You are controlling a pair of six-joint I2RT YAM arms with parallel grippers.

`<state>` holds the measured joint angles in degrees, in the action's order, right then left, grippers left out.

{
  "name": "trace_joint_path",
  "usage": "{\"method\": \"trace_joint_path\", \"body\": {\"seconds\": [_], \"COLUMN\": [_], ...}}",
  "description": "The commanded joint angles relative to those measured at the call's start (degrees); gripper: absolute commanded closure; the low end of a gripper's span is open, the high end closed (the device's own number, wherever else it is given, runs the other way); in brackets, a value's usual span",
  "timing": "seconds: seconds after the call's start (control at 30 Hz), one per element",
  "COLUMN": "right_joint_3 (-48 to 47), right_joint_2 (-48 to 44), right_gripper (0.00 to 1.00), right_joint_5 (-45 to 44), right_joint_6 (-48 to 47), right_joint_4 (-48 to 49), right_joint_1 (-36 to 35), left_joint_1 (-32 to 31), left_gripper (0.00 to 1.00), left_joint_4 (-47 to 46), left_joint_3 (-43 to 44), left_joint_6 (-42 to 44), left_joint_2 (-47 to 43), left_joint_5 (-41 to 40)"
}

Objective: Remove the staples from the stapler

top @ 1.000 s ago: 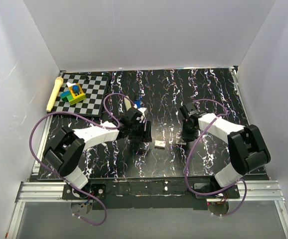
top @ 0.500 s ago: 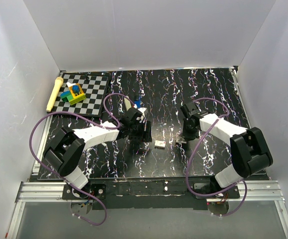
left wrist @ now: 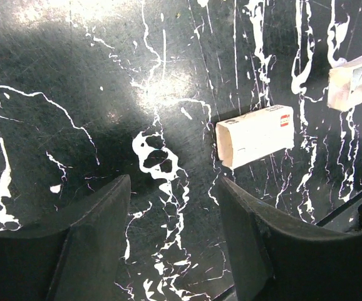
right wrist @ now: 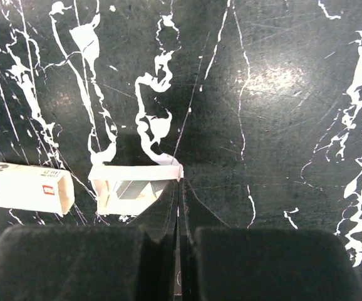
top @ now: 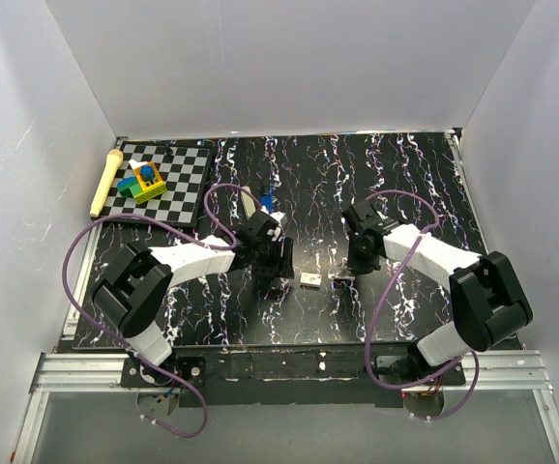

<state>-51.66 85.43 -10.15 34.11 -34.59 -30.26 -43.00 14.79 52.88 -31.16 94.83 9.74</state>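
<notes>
My open, empty left hand [top: 276, 271] sits nearer the stapler [top: 269, 200], just behind its wrist; right hand [right wrist: 178, 229] pinched closed.

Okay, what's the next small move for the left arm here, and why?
Probably keep the left pincer low and close its fingers. The pincer is open and holds nothing, hanging above the table near a small white box, while the stapler lies beyond its wrist, not gripped.
</notes>
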Motion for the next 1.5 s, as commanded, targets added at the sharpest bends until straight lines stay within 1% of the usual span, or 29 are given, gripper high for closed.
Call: {"method": "trace_joint_path", "body": {"seconds": [0.0,0.23,0.37,0.43,1.47], "right_joint_3": [-0.81,-1.16,-1.51,-1.69,-3.62], "right_joint_2": [-1.4,-0.7,0.26,0.62,4.22], "right_gripper": [0.99,0.99,0.99,0.99,0.99], "right_joint_5": [0.75,1.01,0.92,0.66,1.27], "right_joint_6": [1.66,2.89,3.33,3.51,3.25], "right_joint_4": [-0.66,-0.39,-0.48,-0.57,-1.36], "right_joint_1": [-1.2,-3.31,-4.63,-4.98,-7.18], "left_joint_1": [-0.59,-1.2,-1.47,-1.56,-2.79], "left_gripper": [0.46,0.68,0.91,1.0,1.0], "left_joint_4": [-0.37,-0.46,-0.46,-0.55,-1.08], "left_joint_3": [1.52,2.31,2.58,2.66,4.69], "left_joint_6": [-0.4,-0.4,-0.4,-0.4,-0.39], "left_joint_2": [0.62,2.47,3.08,3.35,6.78], "left_joint_5": [0.19,0.72,0.9,0.9,1.25]}}
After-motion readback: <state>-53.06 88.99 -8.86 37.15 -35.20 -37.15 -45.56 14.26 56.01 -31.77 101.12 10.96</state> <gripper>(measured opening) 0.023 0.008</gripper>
